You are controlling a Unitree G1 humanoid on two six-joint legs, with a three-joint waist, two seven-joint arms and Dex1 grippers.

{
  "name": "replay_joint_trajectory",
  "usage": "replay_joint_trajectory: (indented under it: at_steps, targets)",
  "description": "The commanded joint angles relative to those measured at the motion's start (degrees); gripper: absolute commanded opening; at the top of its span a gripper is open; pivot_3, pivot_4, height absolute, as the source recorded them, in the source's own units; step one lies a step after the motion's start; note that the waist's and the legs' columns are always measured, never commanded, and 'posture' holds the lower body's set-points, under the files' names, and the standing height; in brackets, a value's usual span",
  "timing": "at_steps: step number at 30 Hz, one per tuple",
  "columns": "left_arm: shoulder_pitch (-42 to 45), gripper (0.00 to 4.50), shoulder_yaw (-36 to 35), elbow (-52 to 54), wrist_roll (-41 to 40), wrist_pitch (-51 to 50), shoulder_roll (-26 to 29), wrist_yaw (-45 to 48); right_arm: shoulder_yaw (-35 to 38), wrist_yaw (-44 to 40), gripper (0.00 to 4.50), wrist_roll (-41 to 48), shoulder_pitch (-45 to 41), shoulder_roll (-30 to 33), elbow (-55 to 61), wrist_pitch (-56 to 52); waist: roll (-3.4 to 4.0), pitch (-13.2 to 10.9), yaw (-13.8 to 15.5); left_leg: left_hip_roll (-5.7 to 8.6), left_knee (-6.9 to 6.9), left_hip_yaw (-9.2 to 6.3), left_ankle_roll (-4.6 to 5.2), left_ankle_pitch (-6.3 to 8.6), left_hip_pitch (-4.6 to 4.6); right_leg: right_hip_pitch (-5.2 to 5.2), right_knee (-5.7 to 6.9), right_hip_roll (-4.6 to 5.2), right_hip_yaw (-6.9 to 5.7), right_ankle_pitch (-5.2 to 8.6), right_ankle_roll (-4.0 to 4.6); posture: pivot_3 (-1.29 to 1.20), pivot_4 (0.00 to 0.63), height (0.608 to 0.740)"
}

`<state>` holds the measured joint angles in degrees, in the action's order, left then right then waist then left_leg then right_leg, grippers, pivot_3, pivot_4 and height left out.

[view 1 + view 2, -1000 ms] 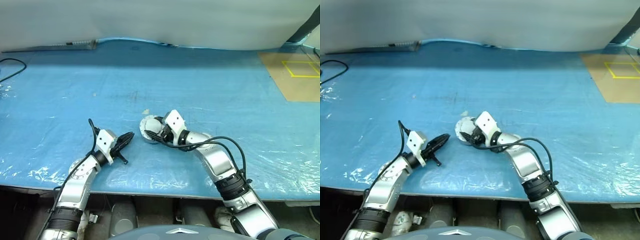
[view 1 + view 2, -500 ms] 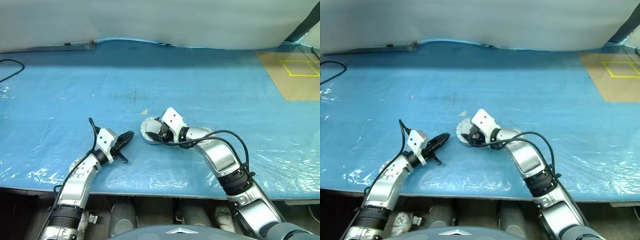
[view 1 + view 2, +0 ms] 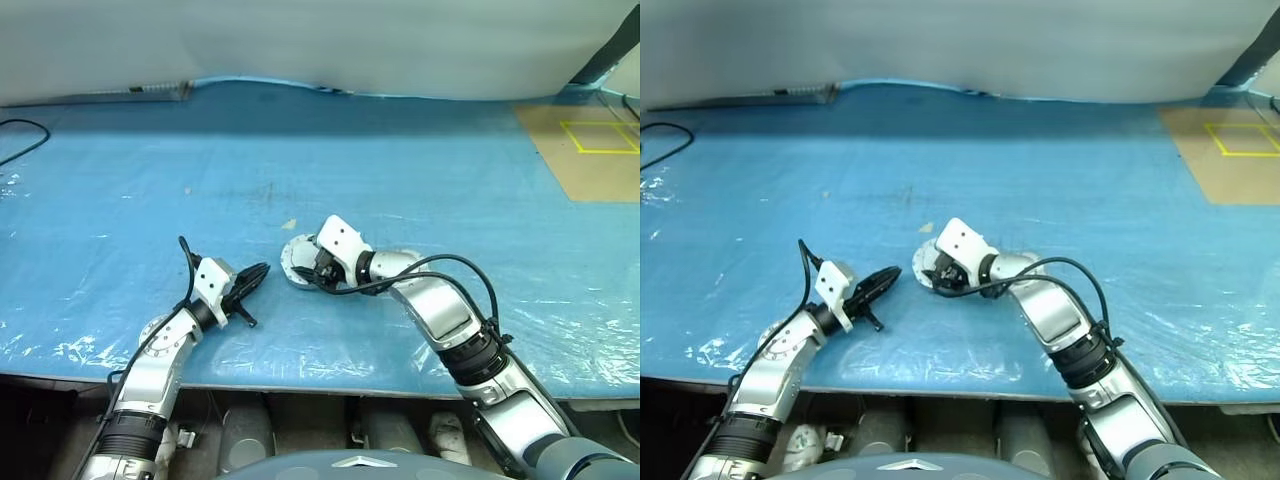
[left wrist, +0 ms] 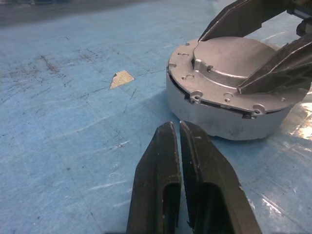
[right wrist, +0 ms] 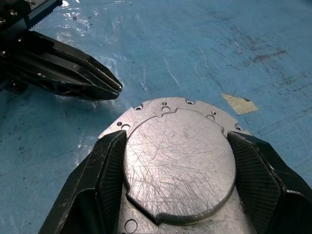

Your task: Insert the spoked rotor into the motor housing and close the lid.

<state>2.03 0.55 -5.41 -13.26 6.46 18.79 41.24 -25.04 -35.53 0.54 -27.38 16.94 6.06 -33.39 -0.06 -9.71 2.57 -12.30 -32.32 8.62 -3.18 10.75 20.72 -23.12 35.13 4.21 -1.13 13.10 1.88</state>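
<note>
The lid (image 5: 178, 163) is lying plain face up on the motor housing (image 4: 229, 119), and the pair is sitting as one low round stack on the blue table (image 3: 420, 160), near the front edge and a little left of centre. In the left wrist view a thin dark seam is running round between lid and housing, so I am judging the lid to be resting in place but perhaps not fully seated. I am not pointing to the spoked rotor; I take it to be under the lid, which is a guess.

My right gripper (image 5: 175, 161) is reaching in from the right and straddling the stack, its two fingers (image 5: 105, 161) standing wide apart on opposite sides of the lid's raised centre. They are lying right at its edges, though I cannot tell how firmly they are pressing. The stack is round, so it has no long axis to line up with; what matters is that it is sitting squarely between my right fingers.

My left gripper (image 3: 252, 275) is hovering just left of the stack, closed tight and holding nothing, pointing right toward the housing wall without touching it.

So the right arm is the nearer one, already on the part. Any pressing down to close the seam falls to it, while the left is placed to brace the housing from the side.
</note>
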Motion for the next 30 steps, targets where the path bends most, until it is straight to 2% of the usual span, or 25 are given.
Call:
replay_joint_trajectory:
  at_steps: [1, 8, 13, 16, 20, 25, 27, 30]
  targets:
    - [0.3, 0.23, -0.4, 1.1, -0.6, 0.8, 0.6, 0.6, -0.9, 2.5, 2.96, -3.2, 1.9, 0.2, -5.2, 1.7, 0.0, 0.0, 0.0, 0.0, 0.0, 0.0, 0.0, 0.0, -0.08, 0.07, 0.01, 0.0, 0.01, 0.0, 0.0, 0.0, 0.15, 0.74]
    - [0.2, 0.23, -0.5, 2.7, -0.9, -0.4, 1.2, 0.6, 0.3, 5.3, 2.96, -3.9, 2.8, -0.9, -9.4, 6.2, -0.03, 0.1, 0.0, 0.05, 0.02, 0.03, 0.02, 0.02, -0.51, 0.37, 0.13, 0.01, 0.12, 0.03, -0.05, 0.0, 0.15, 0.74]
    - [1.6, 0.23, -1.3, 2.5, -2.0, -3.3, 0.2, -1.4, 0.2, 2.8, 2.96, -1.3, 3.2, -1.5, -8.7, 2.1, -0.03, 0.2, 0.0, 0.08, 0.04, 0.03, 0.05, 0.03, -0.56, 0.4, 0.13, 0.02, 0.15, 0.1, -0.16, 0.0, 0.15, 0.74]
    - [1.5, 0.23, -2.5, 5.5, -3.2, -7.3, -0.4, -4.2, -1.3, 1.0, 2.96, -1.8, 3.5, -0.6, -7.8, 0.1, -0.05, 0.2, 0.0, 0.09, 0.05, 0.03, 0.05, 0.03, -0.56, 0.4, 0.13, 0.02, 0.16, 0.04, -0.07, 0.0, 0.15, 0.74]
    - [-2.8, 0.23, -3.0, 13.3, -5.6, -11.0, -0.3, -5.4, -2.9, -0.4, 2.96, -3.2, 3.1, 0.9, -8.3, -2.4, 0.02, 0.4, -0.1, 0.11, 0.19, 0.05, 0.03, 0.03, -0.5, 0.39, -0.14, 0.01, 0.18, 0.04, -0.05, 0.0, 0.15, 0.74]
    - [-2.4, 0.23, -2.6, 14.8, -6.8, -14.4, 0.6, -5.3, -5.2, -2.0, 2.96, -4.5, 3.1, 3.4, -7.6, -4.2, 0.17, 0.8, 0.4, 0.17, 0.36, 0.07, 0.03, 0.03, -0.54, 0.46, -0.29, 0.03, 0.16, 0.07, -0.1, 0.0, 0.15, 0.74]
    - [-1.8, 0.23, -2.6, 13.9, -7.1, -14.9, 0.6, -5.1, -3.2, -0.7, 2.96, -3.3, 2.7, 1.8, -8.0, -2.8, 0.18, 0.9, 0.5, 0.27, 0.38, 0.07, 0.04, 0.03, -0.6, 0.53, -0.32, 0.09, 0.2, 0.12, -0.17, 0.0, 0.15, 0.74]
    - [-0.9, 0.23, -2.6, 12.3, -7.2, -15.0, 0.4, -4.7, -4.4, 3.4, 2.96, -7.8, 1.0, 2.1, -12.5, 0.7, 0.1, 1.0, 0.4, 0.29, 0.41, 0.07, 0.05, 0.04, -0.62, 0.51, -0.32, 0.09, 0.25, 0.18, -0.29, 0.0, 0.15, 0.74]
